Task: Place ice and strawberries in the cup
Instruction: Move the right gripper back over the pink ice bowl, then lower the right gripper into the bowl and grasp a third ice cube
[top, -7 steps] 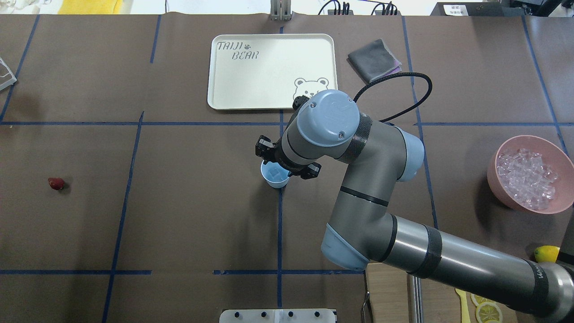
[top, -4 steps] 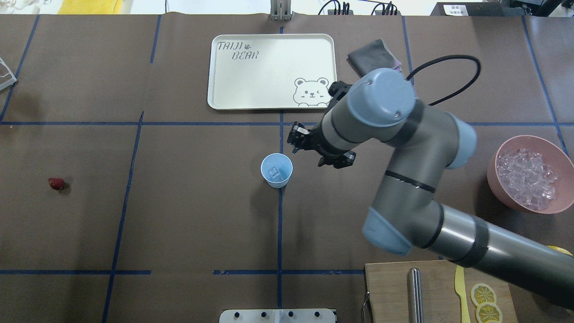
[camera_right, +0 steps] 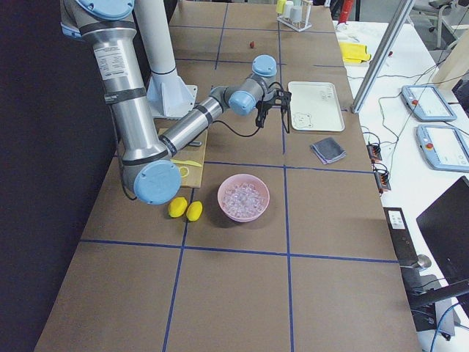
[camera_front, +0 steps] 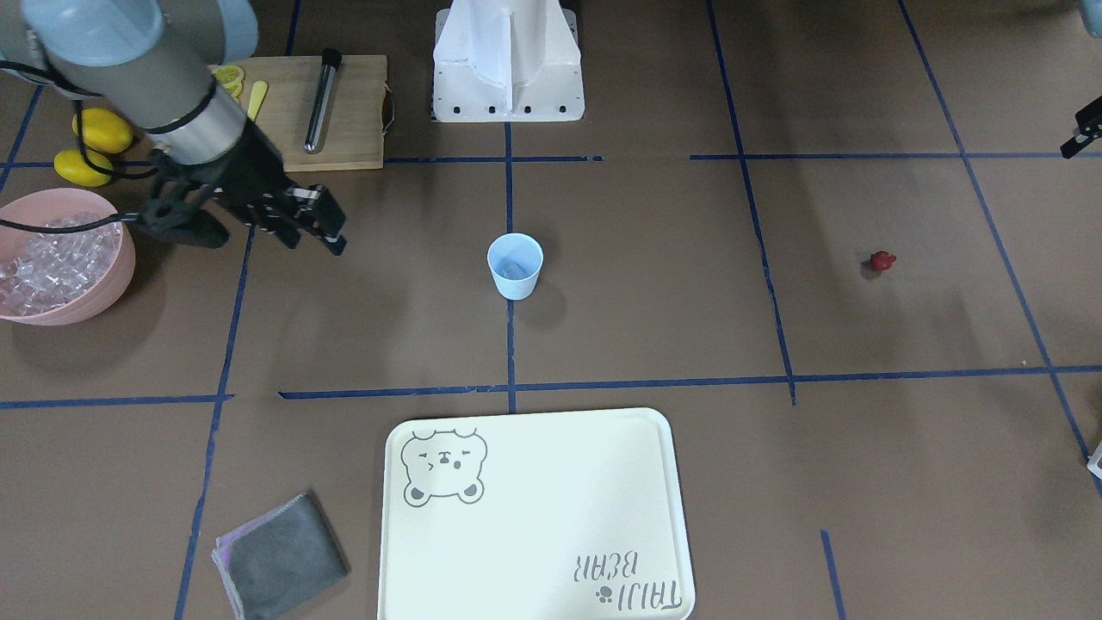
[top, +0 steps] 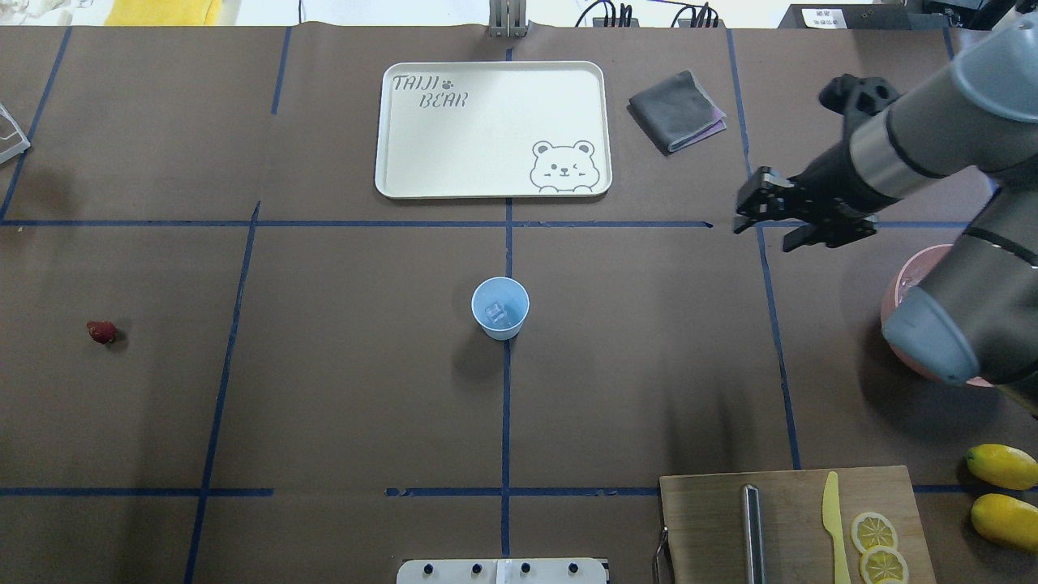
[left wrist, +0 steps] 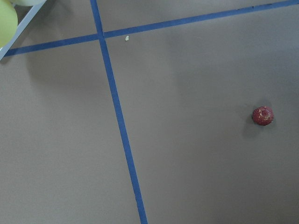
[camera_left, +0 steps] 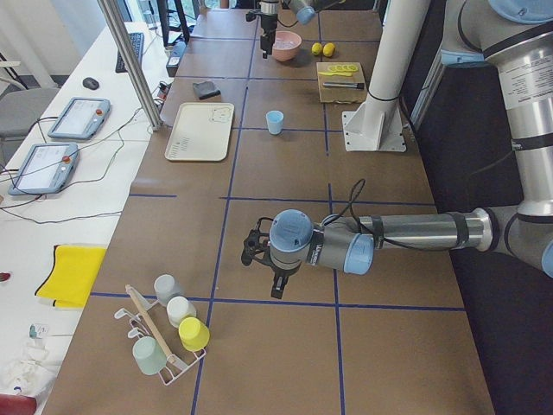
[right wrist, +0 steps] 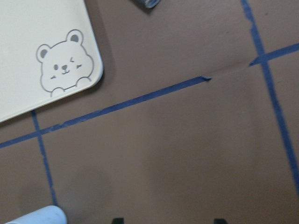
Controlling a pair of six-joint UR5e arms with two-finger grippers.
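The pale-blue cup stands upright at the table's middle, with a clear ice cube in it; it also shows in the front view. More ice fills the pink bowl at the robot's right. The strawberry lies alone far to the left and shows in the left wrist view. My right gripper is open and empty, in the air between the cup and the bowl. My left gripper hovers near the strawberry's end of the table; it is open.
A cream bear tray and a grey cloth lie at the back. A cutting board with a knife and lemon slices, and two lemons, are at the front right. A cup rack stands at the far left.
My right gripper has drawn back from over the cup, moving right and back toward the pink bowl. The cup and the strawberry have not moved.
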